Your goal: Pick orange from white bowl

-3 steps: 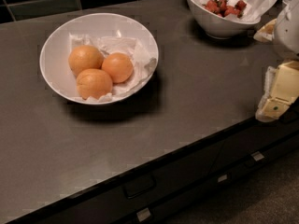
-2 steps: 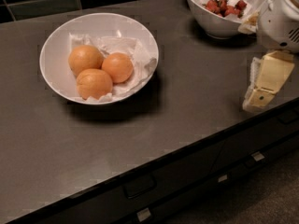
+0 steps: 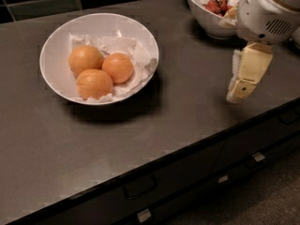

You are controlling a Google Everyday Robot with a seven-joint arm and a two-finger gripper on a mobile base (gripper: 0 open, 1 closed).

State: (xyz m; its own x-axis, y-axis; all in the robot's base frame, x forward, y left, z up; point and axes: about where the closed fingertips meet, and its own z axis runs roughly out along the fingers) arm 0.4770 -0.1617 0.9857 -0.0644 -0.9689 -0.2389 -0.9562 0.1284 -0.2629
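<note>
The white bowl (image 3: 52, 41) sits on the dark counter at the left, lined with crumpled white paper. It holds three oranges. The orange (image 3: 118, 67), smaller and deeper in colour, lies at the right of the group, touching the two paler ones (image 3: 85, 59) (image 3: 94, 83). My gripper (image 3: 238, 92) hangs from the white arm at the right, above the counter near its front edge. It is well to the right of the bowl and holds nothing.
A deeper white bowl with red berries (image 3: 212, 14) stands at the back right, just behind my arm. The dark counter (image 3: 178, 102) ends in a front edge with drawers (image 3: 140, 186) below.
My gripper has moved left and further in over the counter, toward the white bowl. The oranges and both bowls have not moved.
</note>
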